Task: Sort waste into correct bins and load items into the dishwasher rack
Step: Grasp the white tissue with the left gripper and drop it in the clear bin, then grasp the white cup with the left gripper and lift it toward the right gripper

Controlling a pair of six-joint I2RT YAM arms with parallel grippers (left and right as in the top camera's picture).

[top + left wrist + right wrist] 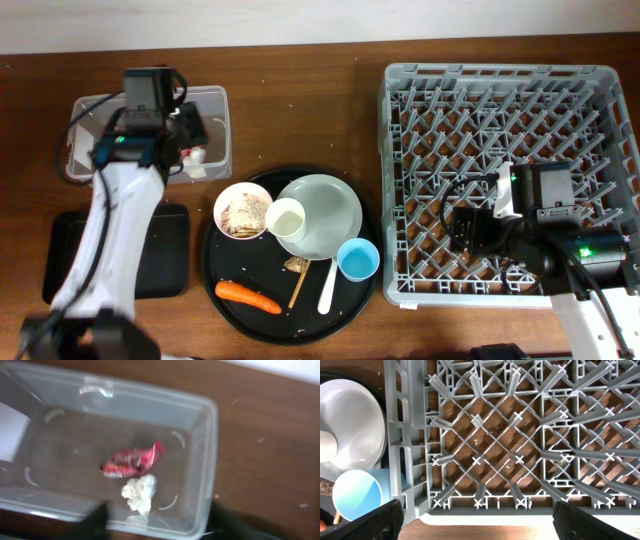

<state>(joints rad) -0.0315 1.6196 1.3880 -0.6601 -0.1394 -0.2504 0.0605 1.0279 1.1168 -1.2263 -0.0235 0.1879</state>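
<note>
At the rear left of the wooden tabletop (300, 100) stands the clear plastic rectangular tub (218, 100); on its floor lie the red crumpled wrapper (132, 462) and, just beside it, the small white tissue wad (140, 492), both toward the tub's right end as seen from overhead; the left claw (157, 527) hangs above them, its blurred dark fingers (92, 522) well apart with nothing between them. The shallow black rectangular tray (165, 250) sits by the front left edge, partly hidden under the left arm. The large round black tray (225, 300) sits at the front middle; on it the white bowl (219, 210) holds the beige grainy scraps (243, 213); just right of the bowl lies the pale round plate (335, 205), with the small white cup (286, 218) upright on its left part; the small light-blue cup (358, 260) stands upright just beside the plate's front right edge; the brown food lump (295, 265) lies at the plate's front edge, the thin wooden stick (297, 288) slants forward from it, and the white plastic utensil (328, 285) lies between stick and blue cup; the orange carrot (248, 295) lies near the tray's front left rim. The large square grey plastic dishwasher rack (392, 120) fills the right side of the tabletop; the right claw (480, 520) hovers over its front left corner, fingers spread wide, gripping nothing.
</note>
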